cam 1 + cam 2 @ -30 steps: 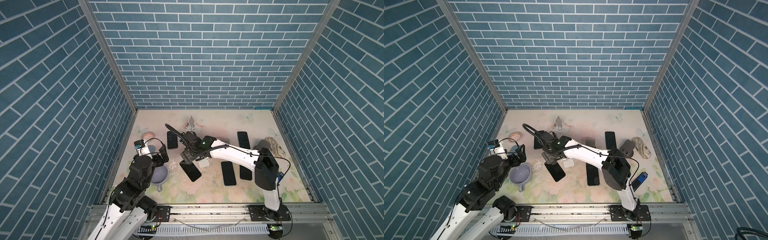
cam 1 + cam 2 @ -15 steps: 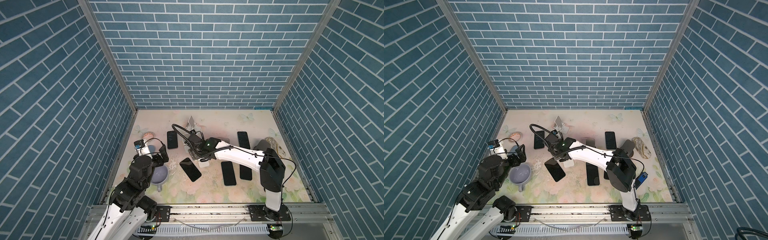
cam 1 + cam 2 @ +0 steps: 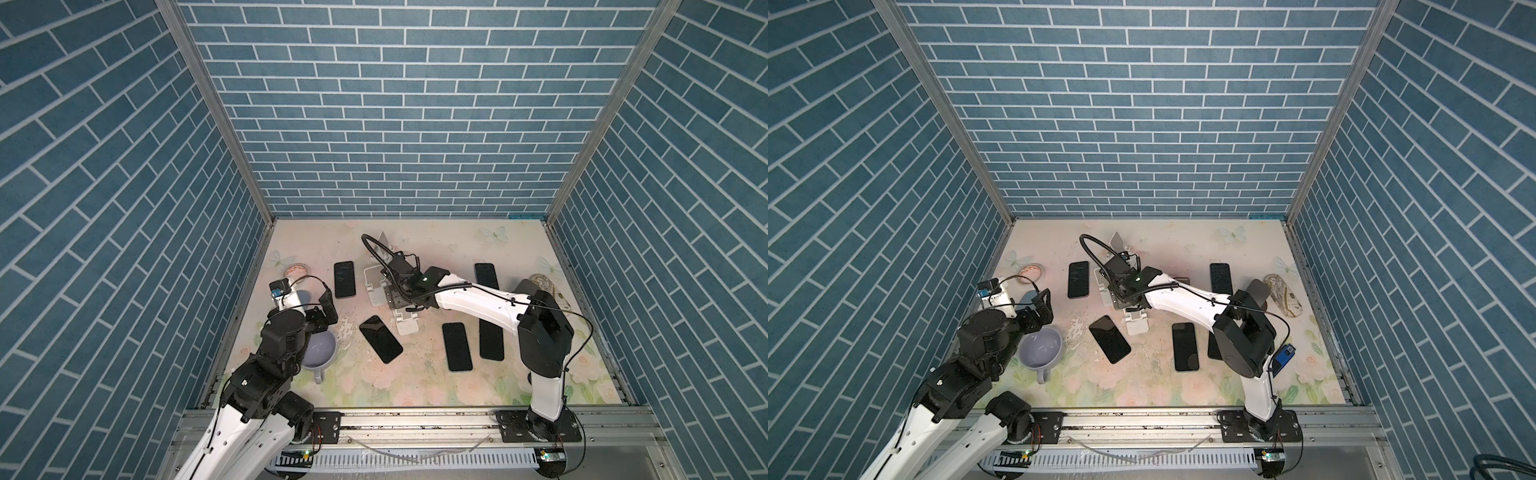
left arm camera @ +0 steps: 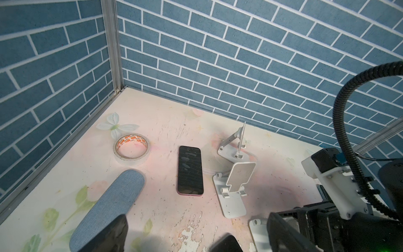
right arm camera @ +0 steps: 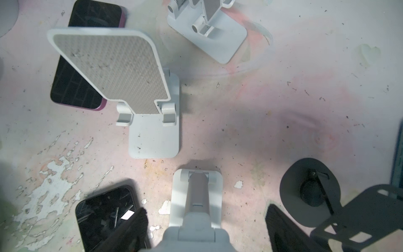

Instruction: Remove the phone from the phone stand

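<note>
Right gripper (image 5: 206, 211) is hovering over the white phone stand (image 3: 406, 322), fingers apart and holding nothing. The phone (image 3: 380, 338) is lying flat on the table (image 3: 415, 386) just beside the stand, so removal is judged complete, with the right gripper now closing on the stand. The right wrist view alone is revealing the finger gap; both top views are showing the left gripper (image 3: 326, 311), spread wide, idling.
</note>
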Robot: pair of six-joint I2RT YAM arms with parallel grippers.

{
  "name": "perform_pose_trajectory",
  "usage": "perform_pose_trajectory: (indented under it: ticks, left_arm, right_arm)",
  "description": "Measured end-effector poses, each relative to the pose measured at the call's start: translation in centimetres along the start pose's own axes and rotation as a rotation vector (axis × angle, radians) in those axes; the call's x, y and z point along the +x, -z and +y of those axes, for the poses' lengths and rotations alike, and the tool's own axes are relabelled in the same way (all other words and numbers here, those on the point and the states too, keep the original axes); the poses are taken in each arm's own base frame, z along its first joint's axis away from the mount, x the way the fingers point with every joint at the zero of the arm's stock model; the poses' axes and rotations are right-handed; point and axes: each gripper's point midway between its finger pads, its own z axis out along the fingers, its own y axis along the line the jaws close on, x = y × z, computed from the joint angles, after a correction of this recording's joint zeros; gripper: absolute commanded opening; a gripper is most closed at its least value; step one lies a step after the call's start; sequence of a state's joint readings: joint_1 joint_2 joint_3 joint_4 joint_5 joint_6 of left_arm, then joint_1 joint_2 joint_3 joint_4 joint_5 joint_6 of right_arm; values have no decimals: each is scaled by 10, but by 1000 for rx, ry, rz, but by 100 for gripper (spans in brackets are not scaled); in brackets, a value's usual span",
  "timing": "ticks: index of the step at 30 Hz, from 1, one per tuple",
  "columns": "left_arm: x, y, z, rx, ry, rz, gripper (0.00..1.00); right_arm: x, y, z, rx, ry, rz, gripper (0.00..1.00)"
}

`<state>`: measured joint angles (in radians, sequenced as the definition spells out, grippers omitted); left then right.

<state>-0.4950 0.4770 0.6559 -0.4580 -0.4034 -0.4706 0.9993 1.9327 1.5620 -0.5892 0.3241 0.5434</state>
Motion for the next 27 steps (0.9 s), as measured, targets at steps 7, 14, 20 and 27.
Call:
perform_pose_trajectory:
  ticks: [7,14,20,27]
  left_arm:
    - [4,-5,0,-10,-10,19,100]
    - [7,-9,-1,-17,-19,32,100]
    - [9,-14,-2,-26,-36,42,100]
    - [11,-19,-3,-37,-51,54,100]
  right_arm:
    - [9,-12,5,-11,-12,33,53]
    - [6,-13,5,-13,-27,24,52]
    - [-2,-17,-9,2,-56,14,52]
    - [-18,-27,-53,61,-106,6,52]
